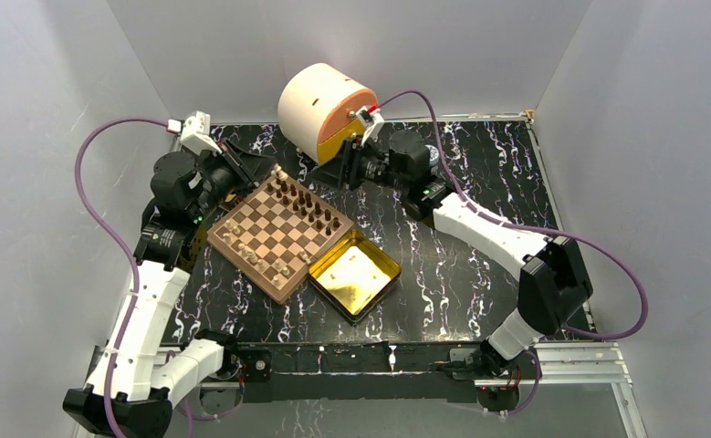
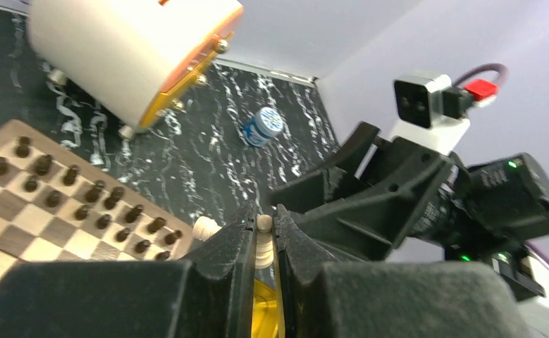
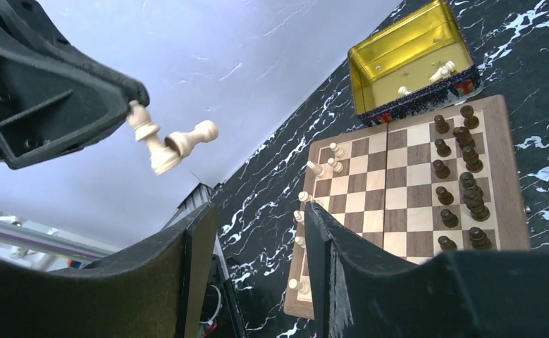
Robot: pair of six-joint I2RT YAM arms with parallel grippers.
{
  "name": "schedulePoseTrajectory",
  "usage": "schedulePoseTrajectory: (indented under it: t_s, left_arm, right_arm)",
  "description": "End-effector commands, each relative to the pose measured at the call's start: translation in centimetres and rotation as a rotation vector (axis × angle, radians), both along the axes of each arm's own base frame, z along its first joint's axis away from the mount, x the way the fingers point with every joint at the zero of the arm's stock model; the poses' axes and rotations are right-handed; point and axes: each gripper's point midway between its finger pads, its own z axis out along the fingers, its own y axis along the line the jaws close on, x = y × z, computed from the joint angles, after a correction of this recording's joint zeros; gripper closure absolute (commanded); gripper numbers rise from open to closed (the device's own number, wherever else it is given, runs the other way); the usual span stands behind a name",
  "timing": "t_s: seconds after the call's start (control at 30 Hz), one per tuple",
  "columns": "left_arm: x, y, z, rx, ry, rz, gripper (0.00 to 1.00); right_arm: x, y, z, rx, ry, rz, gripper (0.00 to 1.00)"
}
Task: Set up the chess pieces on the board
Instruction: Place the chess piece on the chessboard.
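On the left, your left gripper point(image 2: 264, 217) is pinched narrow on a light piece point(image 3: 143, 125), held in the air off the far-left edge of the board point(image 1: 283, 233). A second light piece point(image 3: 192, 137) is tilted against its base and looks loose. Further right, your right gripper point(image 3: 257, 211) hangs part-open and empty. Next, I judge, close your right gripper on the second piece to pull it off the held one.

The board point(image 1: 283, 233) is checkered brown and tan, the tin point(image 1: 362, 281) gold, the table point(image 1: 461, 274) black with white veins; a blurred small object point(image 2: 263, 127) looks blue-white.
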Motion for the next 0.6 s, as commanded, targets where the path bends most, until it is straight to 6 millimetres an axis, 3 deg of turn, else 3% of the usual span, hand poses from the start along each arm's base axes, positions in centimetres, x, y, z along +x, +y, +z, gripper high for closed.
schedulePoseTrajectory:
  t_s: [0.0, 0.13, 0.17, 0.33, 0.57]
  left_arm:
    - [-0.9, -2.1, 2.9, -0.113, -0.074, -0.119, 1.0]
    - [-0.6, -1.9, 2.9, -0.176, -0.035, -0.083, 1.0]
    - [-0.6, -1.9, 2.9, -0.195, -0.02, -0.077, 1.0]
    - [-0.8, -2.2, 3.5, -0.304, 0.034, -0.068, 1.0]
    - [-1.3, -2.6, 4.5, -0.42, 0.078, -0.082, 1.0]
  right_arm:
    - [-1.5, -0.3, 3.8, 0.114, -0.136, 0.104, 0.42]
    - [-2.5, -1.2, 3.5, 0.139, -0.346, 0.126, 0.39]
    - [-3.0, -1.6, 4.7, 0.201, -0.439, 0.118, 0.39]
    - [-3.8, -3.2, 6.2, 0.309, -0.772, 0.025, 0.41]
    - [-3.5, -1.9, 8.0, 0.282, -0.984, 0.014, 0.36]
